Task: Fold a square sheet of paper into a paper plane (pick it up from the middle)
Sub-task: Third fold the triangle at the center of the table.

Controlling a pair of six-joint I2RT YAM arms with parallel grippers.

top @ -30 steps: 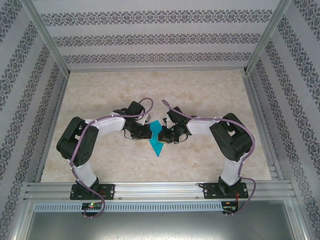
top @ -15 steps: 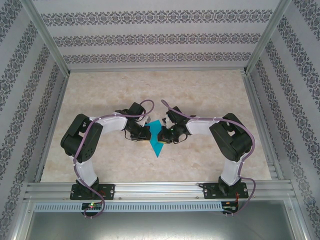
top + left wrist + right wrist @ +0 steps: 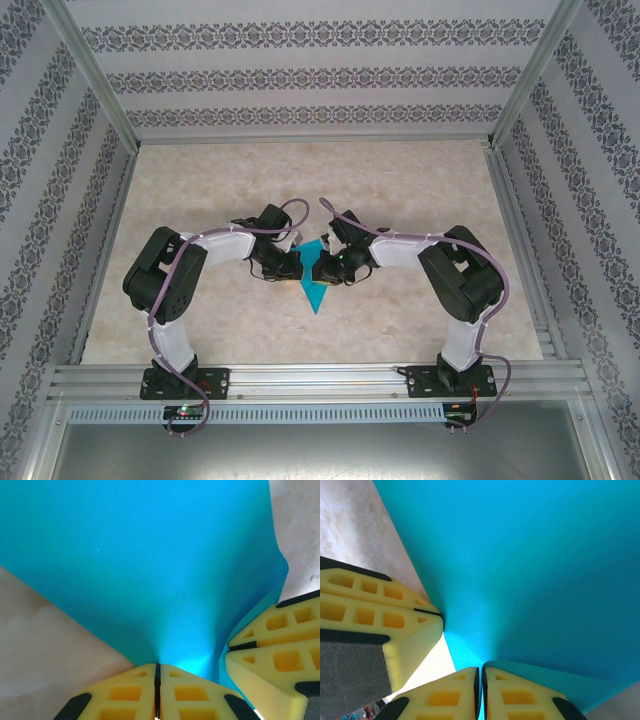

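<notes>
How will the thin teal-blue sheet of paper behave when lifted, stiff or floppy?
Probably floppy: the thin teal-blue sheet of paper bows where the left gripper pinches it. Likely light and easily creased: it puckers at the right gripper too. Probably won't slip, pinched from both sides.

walls (image 3: 300,75): striped floral wallpaper | tabletop (image 3: 420,180): beige marble pattern | frame (image 3: 320,375): aluminium rails | light: even

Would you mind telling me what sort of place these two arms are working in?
Probably a lab test booth rather than a home: a metal frame holds patterned wall panels around a marble-look tabletop, and the left arm and right arm are bolted to a rail at its near edge.
</notes>
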